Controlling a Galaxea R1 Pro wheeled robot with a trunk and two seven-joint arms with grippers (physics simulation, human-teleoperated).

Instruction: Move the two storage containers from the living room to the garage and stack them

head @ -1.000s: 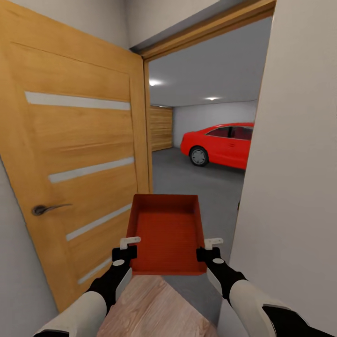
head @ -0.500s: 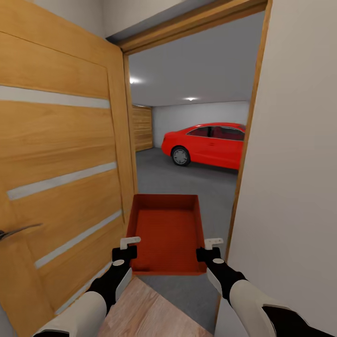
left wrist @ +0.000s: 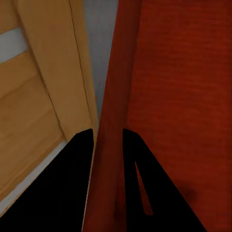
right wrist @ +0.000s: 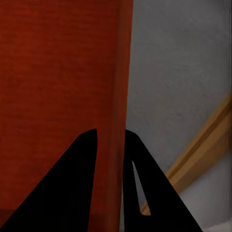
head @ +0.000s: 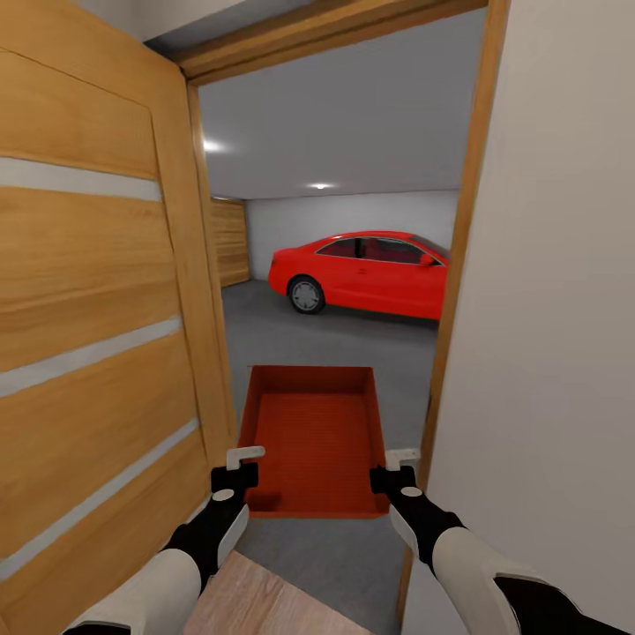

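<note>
Both grippers, left (head: 243, 455) and right (head: 403, 457), clamp the side walls of one storage container (head: 316, 437) (orange-red, open-topped), held level in the doorway. Beyond, the garage's dark grey floor (head: 353, 339) stretches to a red car (head: 362, 272); an open wooden door (head: 97, 335) stands left.

From head height we look forward and down through the open doorway (head: 459, 265) into the garage. Our wrist cameras sit close, each sighting along its claw's fingers at a side wall of the storage container (head: 313, 437), which all three views share.
</note>
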